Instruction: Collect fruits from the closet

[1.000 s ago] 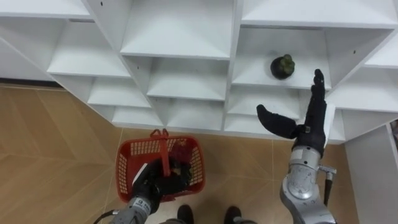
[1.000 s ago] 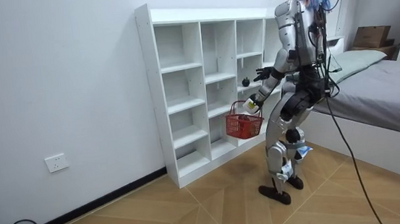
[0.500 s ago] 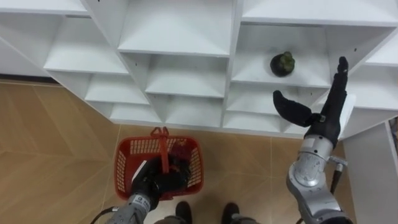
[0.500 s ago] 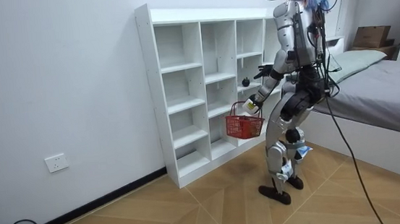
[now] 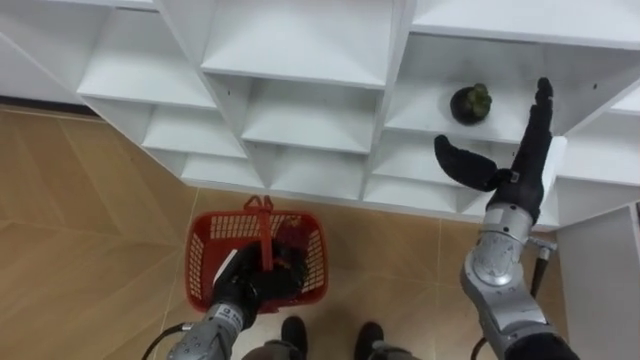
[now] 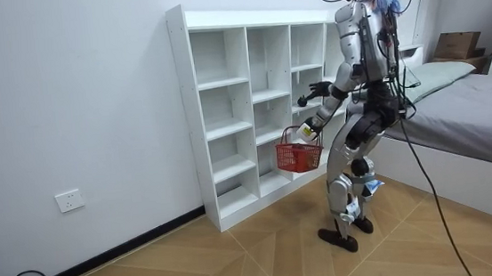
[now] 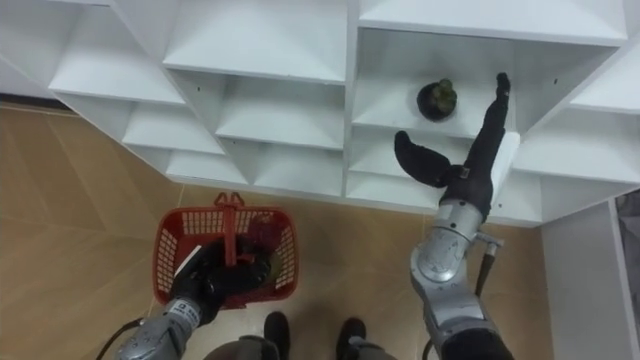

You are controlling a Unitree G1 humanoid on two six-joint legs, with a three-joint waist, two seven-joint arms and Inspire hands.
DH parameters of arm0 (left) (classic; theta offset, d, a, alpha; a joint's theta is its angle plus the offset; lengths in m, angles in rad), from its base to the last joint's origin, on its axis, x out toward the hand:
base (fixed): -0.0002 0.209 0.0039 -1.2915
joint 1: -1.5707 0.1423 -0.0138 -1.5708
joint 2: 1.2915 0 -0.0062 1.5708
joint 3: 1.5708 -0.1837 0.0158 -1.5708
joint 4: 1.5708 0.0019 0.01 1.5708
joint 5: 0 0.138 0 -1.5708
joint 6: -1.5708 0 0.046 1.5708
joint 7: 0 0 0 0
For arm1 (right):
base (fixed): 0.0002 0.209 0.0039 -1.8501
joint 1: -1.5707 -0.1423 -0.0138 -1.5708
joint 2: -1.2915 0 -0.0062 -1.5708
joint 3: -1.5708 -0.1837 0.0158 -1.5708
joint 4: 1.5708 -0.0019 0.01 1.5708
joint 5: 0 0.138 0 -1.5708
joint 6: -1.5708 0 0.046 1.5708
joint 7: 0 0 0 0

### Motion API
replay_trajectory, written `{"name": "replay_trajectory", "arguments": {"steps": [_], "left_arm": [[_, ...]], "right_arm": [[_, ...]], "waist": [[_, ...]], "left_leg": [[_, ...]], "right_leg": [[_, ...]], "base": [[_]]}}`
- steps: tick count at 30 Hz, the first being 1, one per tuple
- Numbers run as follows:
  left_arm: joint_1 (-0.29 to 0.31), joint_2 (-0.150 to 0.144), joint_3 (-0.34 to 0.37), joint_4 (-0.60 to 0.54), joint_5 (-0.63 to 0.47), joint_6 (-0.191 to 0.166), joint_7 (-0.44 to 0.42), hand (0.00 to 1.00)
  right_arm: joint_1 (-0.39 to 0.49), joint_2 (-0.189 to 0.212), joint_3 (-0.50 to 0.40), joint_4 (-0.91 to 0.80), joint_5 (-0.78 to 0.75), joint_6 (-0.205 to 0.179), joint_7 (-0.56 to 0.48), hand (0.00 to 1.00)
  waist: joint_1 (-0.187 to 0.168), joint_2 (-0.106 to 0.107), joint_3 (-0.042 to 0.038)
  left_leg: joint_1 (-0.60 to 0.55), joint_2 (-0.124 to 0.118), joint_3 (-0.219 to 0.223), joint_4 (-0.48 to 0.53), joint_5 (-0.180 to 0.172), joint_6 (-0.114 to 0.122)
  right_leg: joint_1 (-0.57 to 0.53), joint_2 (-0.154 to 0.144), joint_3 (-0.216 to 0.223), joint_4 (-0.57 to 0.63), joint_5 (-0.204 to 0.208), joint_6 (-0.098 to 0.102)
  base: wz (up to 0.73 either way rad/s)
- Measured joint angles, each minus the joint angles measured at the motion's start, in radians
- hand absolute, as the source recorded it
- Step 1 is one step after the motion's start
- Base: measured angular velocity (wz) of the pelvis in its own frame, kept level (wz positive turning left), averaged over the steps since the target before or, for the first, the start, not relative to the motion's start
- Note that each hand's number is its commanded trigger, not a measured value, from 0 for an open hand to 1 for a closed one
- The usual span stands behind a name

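A dark round fruit with a green top (image 5: 471, 103) (image 7: 437, 97) lies on a shelf of the white closet (image 5: 300, 60), in a right-hand compartment. My right hand (image 5: 515, 160) (image 7: 470, 150) is open, fingers straight up and thumb spread, just below and right of the fruit, at the shelf's front edge, not touching it. My left hand (image 5: 250, 285) (image 7: 215, 275) is shut on the handle of a red basket (image 5: 205, 255) (image 7: 165, 250) held low before the closet. Something dark red lies in the basket. In the room view I stand facing the closet (image 6: 252, 102) with the basket (image 6: 299, 154) hanging at knee height.
The closet's other compartments in view hold nothing. Wooden floor (image 5: 80, 220) spreads to my left. A bed (image 6: 476, 109) stands behind me at the room view's right. A white closet side panel (image 5: 600, 280) rises close to my right arm.
My right hand has moved only a little near the fruit's shelf. The view has shifted a little as I lean in. The basket stays in my left hand.
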Motion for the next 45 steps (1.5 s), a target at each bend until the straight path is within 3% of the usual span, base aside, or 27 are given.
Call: {"name": "replay_trajectory", "arguments": {"steps": [5,11,15,22,25,32,45], "left_arm": [[0.0,0.002,-0.009,0.001,-0.003,0.002,0.0,1.0],[-0.014,0.005,-0.022,0.01,-0.01,0.002,0.0,1.0],[-0.014,0.015,-0.022,0.01,-0.021,0.002,0.0,1.0],[-0.014,0.015,-0.021,0.01,-0.02,0.011,0.0,1.0],[-0.015,0.015,-0.021,0.019,-0.019,0.016,0.0,1.0],[-0.003,0.015,-0.021,0.033,-0.02,0.027,-0.001,1.0],[0.013,0.019,-0.022,0.033,-0.02,0.051,-0.01,1.0]], "right_arm": [[-0.026,0.0,0.002,0.033,0.0,0.002,0.031,0.0],[-0.078,-0.002,0.0,0.042,0.002,0.031,0.067,0.0],[-0.098,-0.012,0.001,0.046,0.023,0.034,0.077,0.0],[-0.123,-0.076,-0.004,0.103,0.071,0.067,0.114,0.0],[-0.142,-0.095,-0.005,0.108,0.074,0.078,0.117,0.0],[-0.171,-0.109,-0.005,0.141,0.074,0.086,0.115,0.0],[-0.172,-0.113,-0.045,0.142,0.075,0.109,0.115,0.0]], "waist": [[0.006,0.004,0.007],[0.006,0.0,0.0149],[0.006,0.0,0.0149],[0.025,0.0,0.0147],[0.03,0.0,0.0147],[0.031,-0.005,0.0165],[0.032,-0.006,0.0166]], "left_leg": [[-0.001,-0.001,-0.002,0.0,0.0,0.0],[-0.002,-0.002,-0.003,-0.004,0.0,-0.001],[-0.01,-0.003,-0.011,0.002,0.0,-0.002],[-0.018,-0.005,-0.014,0.004,0.0,-0.002],[-0.015,-0.016,-0.014,0.004,0.0,-0.001],[-0.009,-0.027,-0.014,0.007,0.002,0.002],[-0.01,-0.028,-0.015,0.007,0.003,0.003]], "right_leg": [[0.0,0.0,-0.002,0.0,-0.001,0.0],[-0.003,-0.002,-0.003,0.002,-0.006,-0.001],[-0.006,-0.004,-0.012,0.002,-0.01,-0.001],[-0.01,-0.007,-0.019,0.004,-0.013,-0.001],[-0.018,-0.022,-0.02,0.031,-0.029,0.0],[-0.02,-0.039,-0.023,0.056,-0.042,0.003],[-0.02,-0.039,-0.023,0.056,-0.041,0.004]], "base": [[0.0],[0.0],[0.07],[0.02],[0.07],[0.05],[0.0]]}}
